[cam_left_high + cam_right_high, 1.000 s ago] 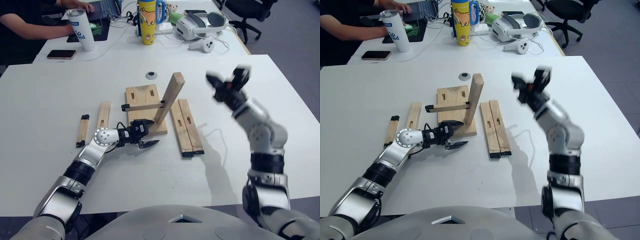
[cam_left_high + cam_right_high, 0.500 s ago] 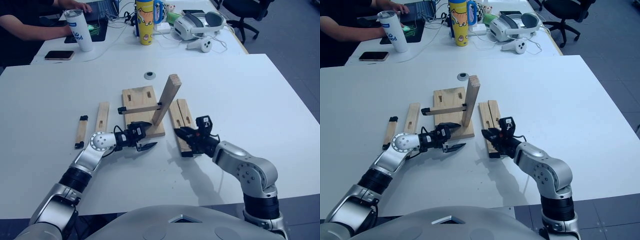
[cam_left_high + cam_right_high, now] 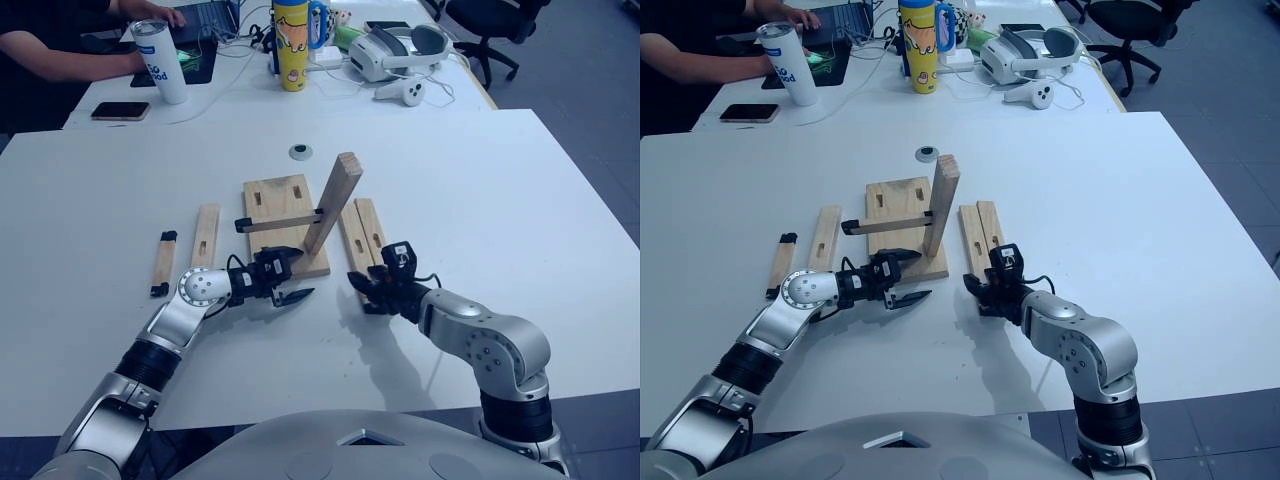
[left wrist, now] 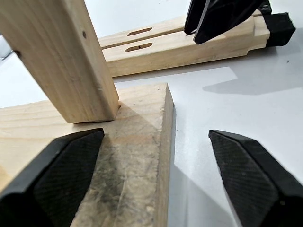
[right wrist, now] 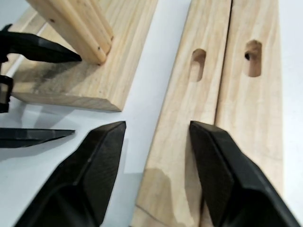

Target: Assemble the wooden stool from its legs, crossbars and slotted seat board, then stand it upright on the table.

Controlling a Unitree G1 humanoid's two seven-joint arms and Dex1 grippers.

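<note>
The left tool is held spread open at centre frame, and the near corner of the slotted seat board lies between its fingers, ungripped. An upright leg is seen standing tilted on that board, with a crossbar jutting from it toward frame left. The right tool is likewise spread open, set over the near end of the flat legs, which are laid side by side on the bench just right of the board.

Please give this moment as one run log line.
left gripper: open, at seat board corner | right gripper: open, over end of flat leg pair | upright leg: standing in board | assembly: unfinished
</note>
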